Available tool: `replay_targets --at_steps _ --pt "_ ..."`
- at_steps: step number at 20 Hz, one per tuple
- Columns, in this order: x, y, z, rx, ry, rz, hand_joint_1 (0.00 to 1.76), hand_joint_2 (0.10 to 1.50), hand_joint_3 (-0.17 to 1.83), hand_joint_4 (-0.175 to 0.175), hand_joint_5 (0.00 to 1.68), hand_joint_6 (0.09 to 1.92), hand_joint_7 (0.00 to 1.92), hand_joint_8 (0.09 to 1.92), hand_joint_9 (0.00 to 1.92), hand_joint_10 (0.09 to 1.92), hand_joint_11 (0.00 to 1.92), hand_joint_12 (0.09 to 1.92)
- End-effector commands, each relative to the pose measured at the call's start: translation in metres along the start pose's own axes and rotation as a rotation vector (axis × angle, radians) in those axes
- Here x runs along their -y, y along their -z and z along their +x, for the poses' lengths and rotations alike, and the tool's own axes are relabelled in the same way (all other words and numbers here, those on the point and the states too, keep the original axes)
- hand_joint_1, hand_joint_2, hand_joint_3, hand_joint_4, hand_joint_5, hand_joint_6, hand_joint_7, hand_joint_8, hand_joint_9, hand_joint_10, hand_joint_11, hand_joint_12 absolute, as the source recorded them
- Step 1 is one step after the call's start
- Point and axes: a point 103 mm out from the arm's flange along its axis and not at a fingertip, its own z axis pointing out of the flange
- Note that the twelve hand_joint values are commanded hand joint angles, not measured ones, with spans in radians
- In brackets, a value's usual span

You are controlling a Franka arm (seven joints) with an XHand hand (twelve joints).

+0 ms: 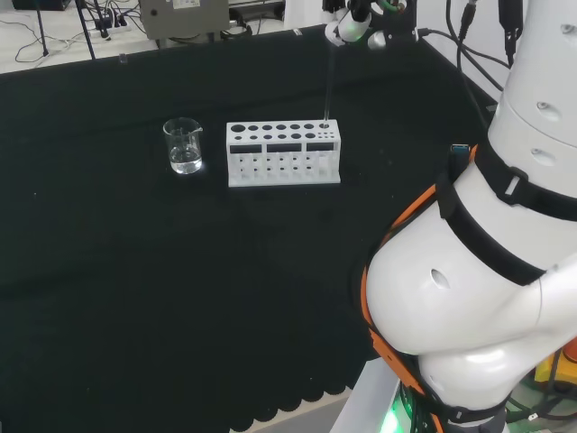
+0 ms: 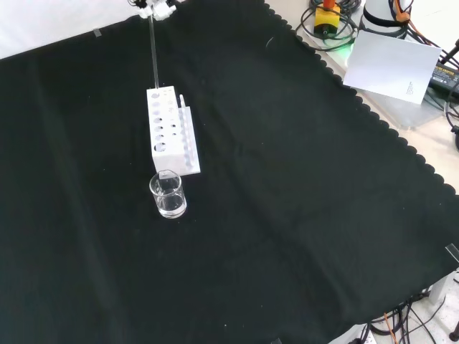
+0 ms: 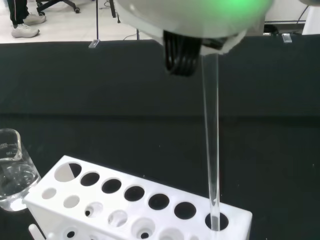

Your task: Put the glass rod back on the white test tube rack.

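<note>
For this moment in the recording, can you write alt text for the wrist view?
A clear glass rod hangs upright from the hand, its lower tip in the end hole of the white test tube rack. A small glass beaker holding clear liquid stands on the black cloth off the rack's other end.

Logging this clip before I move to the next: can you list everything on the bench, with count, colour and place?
Test tube rack: one, white, mid-cloth.
Glass rod: one, clear, upright, lower end in the rack's end hole.
Beaker: one, clear, some clear liquid, left of the rack in the head view.
Cloth: one, black, covering the bench.
Hand: one, black and white, above the rack, at the rod's top.
Arm links: white, head view's right.
</note>
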Motion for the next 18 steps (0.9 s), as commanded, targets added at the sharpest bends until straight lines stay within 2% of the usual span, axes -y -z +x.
replay_targets --at_steps 1,18 --pt "-0.003 -0.019 -0.004 -0.009 -0.003 0.027 1.33 0.61 0.77 -0.175 1.21 0.56 1.32 0.9 1.71 0.58 1.59 0.96" --pt "-0.02 -0.053 -0.012 -0.024 -0.011 0.074 1.33 0.6 0.78 -0.175 1.21 0.57 1.32 0.9 1.71 0.58 1.59 0.96"
